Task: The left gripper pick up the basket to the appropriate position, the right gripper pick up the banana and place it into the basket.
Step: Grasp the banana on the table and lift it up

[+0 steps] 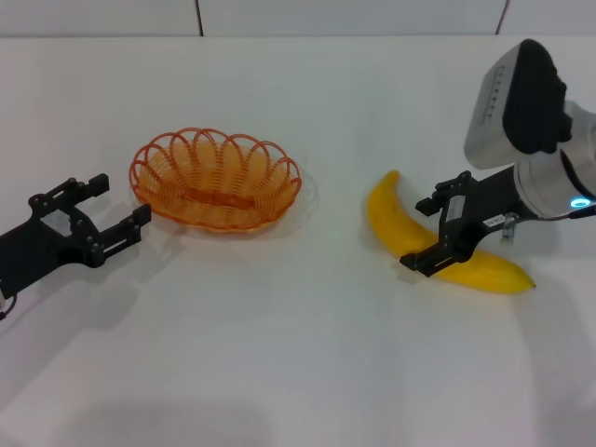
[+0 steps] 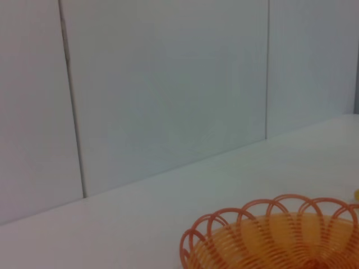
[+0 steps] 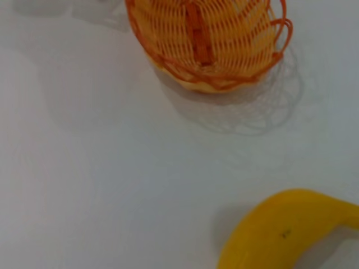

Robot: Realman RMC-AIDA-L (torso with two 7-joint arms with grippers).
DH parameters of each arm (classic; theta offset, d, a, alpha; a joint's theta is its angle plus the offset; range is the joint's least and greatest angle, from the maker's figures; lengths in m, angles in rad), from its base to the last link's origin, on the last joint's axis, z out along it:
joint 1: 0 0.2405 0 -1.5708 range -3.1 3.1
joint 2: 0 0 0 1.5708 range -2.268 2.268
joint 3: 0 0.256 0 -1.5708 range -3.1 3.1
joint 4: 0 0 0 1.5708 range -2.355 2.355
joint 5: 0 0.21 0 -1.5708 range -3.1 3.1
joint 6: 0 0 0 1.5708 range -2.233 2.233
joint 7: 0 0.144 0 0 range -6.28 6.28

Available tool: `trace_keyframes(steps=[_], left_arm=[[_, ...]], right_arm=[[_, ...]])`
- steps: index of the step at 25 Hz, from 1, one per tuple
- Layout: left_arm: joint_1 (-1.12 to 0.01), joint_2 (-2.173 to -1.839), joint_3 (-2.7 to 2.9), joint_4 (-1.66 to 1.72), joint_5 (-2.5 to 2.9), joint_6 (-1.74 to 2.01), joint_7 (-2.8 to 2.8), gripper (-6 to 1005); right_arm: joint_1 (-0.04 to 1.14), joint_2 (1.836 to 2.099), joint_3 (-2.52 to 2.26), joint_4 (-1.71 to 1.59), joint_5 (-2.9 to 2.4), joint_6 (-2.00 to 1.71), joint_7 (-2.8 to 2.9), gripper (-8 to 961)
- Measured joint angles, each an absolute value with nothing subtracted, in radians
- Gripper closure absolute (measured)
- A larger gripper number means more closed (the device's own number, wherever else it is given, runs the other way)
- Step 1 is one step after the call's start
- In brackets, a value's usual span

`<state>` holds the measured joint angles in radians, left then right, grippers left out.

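The orange wire basket (image 1: 216, 182) stands on the white table, left of the middle. It also shows in the left wrist view (image 2: 280, 238) and in the right wrist view (image 3: 207, 39). My left gripper (image 1: 115, 208) is open just to the left of the basket, apart from its rim and holding nothing. The yellow banana (image 1: 389, 216) lies on the table at the right and also shows in the right wrist view (image 3: 286, 230). My right gripper (image 1: 426, 233) is open over the banana's middle, with one finger on each side of it.
The white table (image 1: 298, 354) ends at a pale panelled wall (image 2: 168, 84) behind the basket. Bare table surface lies between the basket and the banana and along the front.
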<state>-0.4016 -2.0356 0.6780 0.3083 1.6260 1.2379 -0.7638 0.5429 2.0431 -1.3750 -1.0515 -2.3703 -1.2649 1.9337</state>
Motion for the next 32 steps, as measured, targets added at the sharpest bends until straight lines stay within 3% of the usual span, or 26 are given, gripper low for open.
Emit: trace_keyframes(steps=[17,22,27,32], left_arm=[[-0.403,-2.035,0.678,0.298,1.626,1.238,-0.760,243],[-0.403,-2.034,0.678,0.298,1.626,1.238,-0.759,243],[-0.403,-2.034,0.678,0.298,1.625,1.238,-0.759,243],[-0.403,-2.034,0.678,0.297,1.624,1.238,-0.759,243]], right_arm=[[0.553,2.042,-1.437,-1.051,-2.370,-1.248,1.982,76],[0.555,2.042,-1.431,-1.051,-2.366,-1.254,1.984,150],[0.555,2.040,-1.426,-1.060,-2.362,-1.256,1.994,362],[0.555,2.039,-1.418,-1.064,-2.341,-1.255,1.989,448]])
